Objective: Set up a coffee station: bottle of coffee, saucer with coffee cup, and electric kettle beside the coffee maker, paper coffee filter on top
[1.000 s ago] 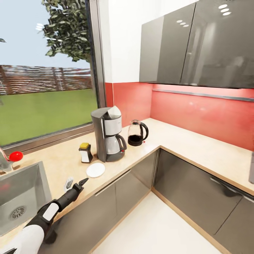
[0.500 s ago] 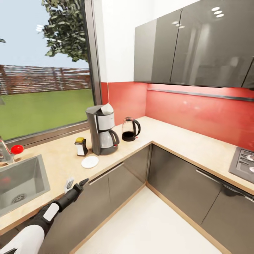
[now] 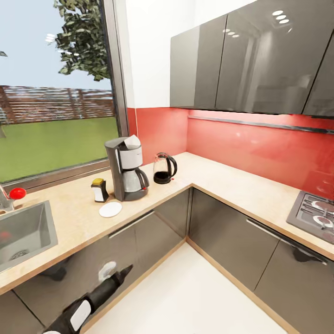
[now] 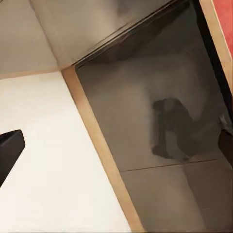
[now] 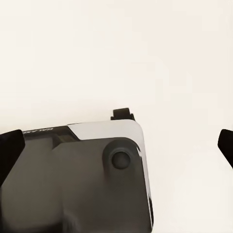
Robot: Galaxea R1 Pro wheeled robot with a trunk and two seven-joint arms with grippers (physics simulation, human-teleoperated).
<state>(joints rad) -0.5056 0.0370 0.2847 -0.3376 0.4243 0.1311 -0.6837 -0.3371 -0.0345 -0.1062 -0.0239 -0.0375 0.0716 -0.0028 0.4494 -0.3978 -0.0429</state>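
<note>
Left of centre in the head view: coffee maker (image 3: 125, 169) on the countertop (image 3: 69, 218), paper filter (image 3: 132, 141) on top. Kettle (image 3: 163, 168) just right, coffee bottle (image 3: 98, 190) just left, saucer (image 3: 110, 209) in front. Lower left: left gripper (image 3: 121, 272) open and empty. Right wrist view: right gripper (image 5: 119, 145) fingers well apart above the robot's base (image 5: 73, 179).

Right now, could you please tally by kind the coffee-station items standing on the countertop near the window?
Coffee maker, with a paper filter on top: 1
Paper filter: 1
Electric kettle: 1
Bottle of coffee: 1
Saucer: 1
Total: 5
The white item at the left gripper is too unclear to count.
</note>
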